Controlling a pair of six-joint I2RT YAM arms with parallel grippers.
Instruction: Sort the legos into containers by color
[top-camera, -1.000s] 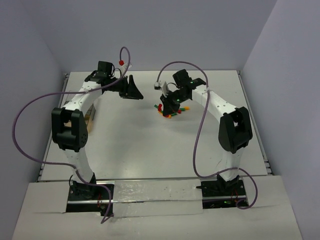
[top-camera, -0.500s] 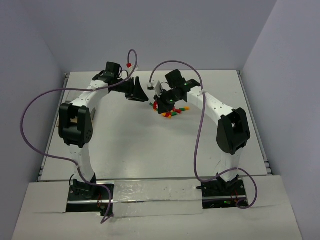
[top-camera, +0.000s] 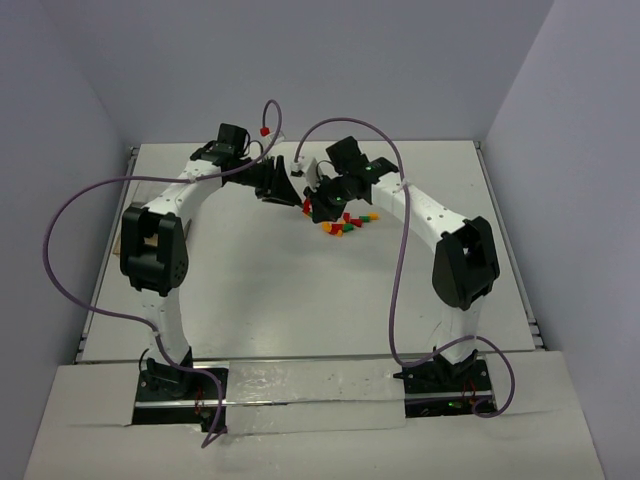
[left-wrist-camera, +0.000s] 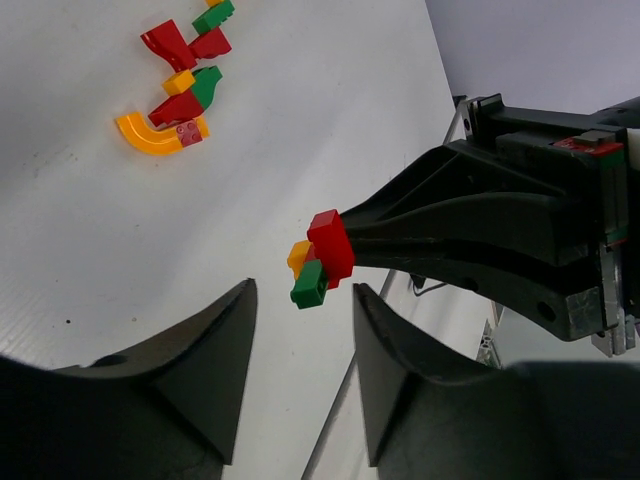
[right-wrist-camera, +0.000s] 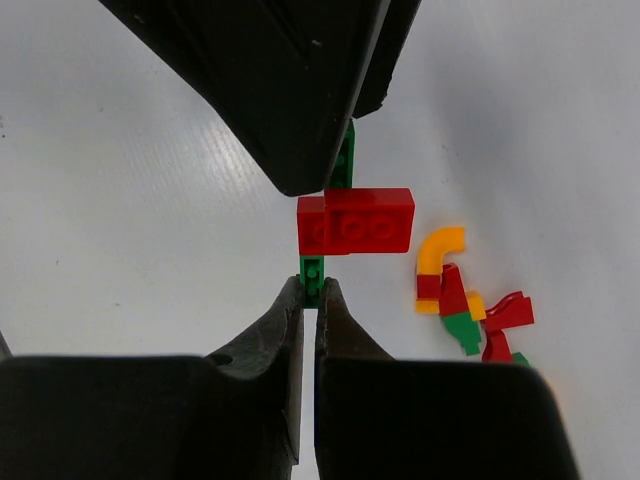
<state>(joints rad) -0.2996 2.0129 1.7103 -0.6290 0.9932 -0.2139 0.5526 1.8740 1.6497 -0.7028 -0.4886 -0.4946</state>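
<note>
Above the white table (left-wrist-camera: 120, 250), your left gripper (left-wrist-camera: 302, 292) stood part open and empty, jaws facing the clump of legos (left-wrist-camera: 322, 258) pinched tight in your right gripper (right-wrist-camera: 309, 300). Next you needed to grip one brick and pull. Beyond lay loose legos (left-wrist-camera: 180, 80).

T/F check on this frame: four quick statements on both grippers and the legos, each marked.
1. The right gripper has its fingers shut on a joined clump of legos. True.
2. The left gripper has its fingers clamped on that clump. False: they stand open and do not grip it.
3. The clump is all red. False: it has red, green and orange pieces.
4. Other loose legos lie on the table. True.
</note>
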